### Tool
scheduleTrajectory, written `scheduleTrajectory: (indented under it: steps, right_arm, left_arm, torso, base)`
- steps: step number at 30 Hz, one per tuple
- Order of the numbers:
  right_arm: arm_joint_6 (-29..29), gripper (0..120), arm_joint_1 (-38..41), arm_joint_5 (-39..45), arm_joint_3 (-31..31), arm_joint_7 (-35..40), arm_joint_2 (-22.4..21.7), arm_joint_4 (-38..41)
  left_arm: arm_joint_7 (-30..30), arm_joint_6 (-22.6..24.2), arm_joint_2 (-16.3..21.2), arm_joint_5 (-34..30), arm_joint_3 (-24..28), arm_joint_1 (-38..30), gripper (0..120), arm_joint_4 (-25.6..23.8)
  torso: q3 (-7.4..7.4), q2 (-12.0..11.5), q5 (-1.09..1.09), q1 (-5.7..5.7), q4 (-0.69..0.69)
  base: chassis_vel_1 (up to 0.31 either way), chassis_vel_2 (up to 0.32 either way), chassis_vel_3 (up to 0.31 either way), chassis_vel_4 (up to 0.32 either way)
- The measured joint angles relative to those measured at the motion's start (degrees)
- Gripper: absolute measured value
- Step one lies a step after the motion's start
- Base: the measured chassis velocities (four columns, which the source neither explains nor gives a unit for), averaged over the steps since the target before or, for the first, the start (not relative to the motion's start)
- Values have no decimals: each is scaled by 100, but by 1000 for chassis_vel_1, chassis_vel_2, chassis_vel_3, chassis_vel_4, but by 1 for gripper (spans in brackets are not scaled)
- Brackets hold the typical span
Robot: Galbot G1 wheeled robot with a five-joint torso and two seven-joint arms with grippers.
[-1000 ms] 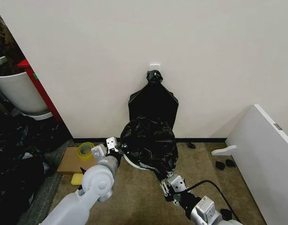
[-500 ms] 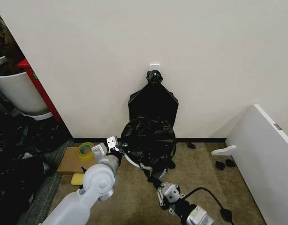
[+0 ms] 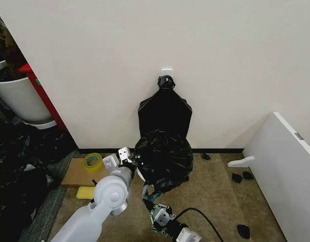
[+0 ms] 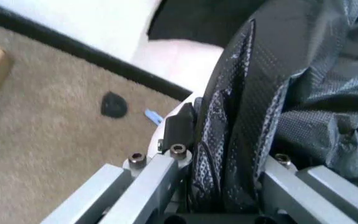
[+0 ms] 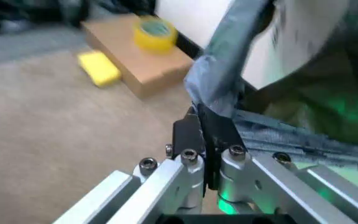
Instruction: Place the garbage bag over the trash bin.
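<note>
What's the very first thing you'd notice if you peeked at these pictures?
The shiny black garbage bag, puffed over the white trash bin on the carpet by the wall, with both robot arms tugging it. The left gripper pinches the bag's edge on the left side of the bin, and the right gripper pinches a stretched strip of it nearer the robot. Behind them, a flat black bag hangs on the wall.

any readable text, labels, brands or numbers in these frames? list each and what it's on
None readable.
Yellow tape roll on the cardboard box: no print legible.
White panel at the right: a small dark mark near its top edge, too small to read.
Garbage bag, trash bin, left gripper, right gripper: no lettering visible.
</note>
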Motion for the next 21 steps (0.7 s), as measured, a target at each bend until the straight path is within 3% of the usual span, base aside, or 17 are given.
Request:
scheduleTrajectory:
  steps: [10, 19, 21]
  right_arm:
    - [-684, 0, 111, 206, 122, 708, 201, -288]
    - [-522, 0, -146, 215, 341, 567, -37, -62]
    - [-378, 7, -259, 222, 401, 455, -130, 51]
  left_arm:
    - [-213, 52, -119, -463, -65, 166, 0, -203]
    - [-236, 28, -81, -539, -180, 166, 0, -154]
    - [-237, -8, -83, -533, -208, 147, 0, -104]
  torso:
    - [0, 0, 1, 0, 0]
    - [0, 0, 0, 0, 0]
    - [0, 0, 1, 0, 1]
  base:
    - [0, 0, 0, 0]
    - [0, 0, 0, 0]
    - [0, 0, 0, 0]
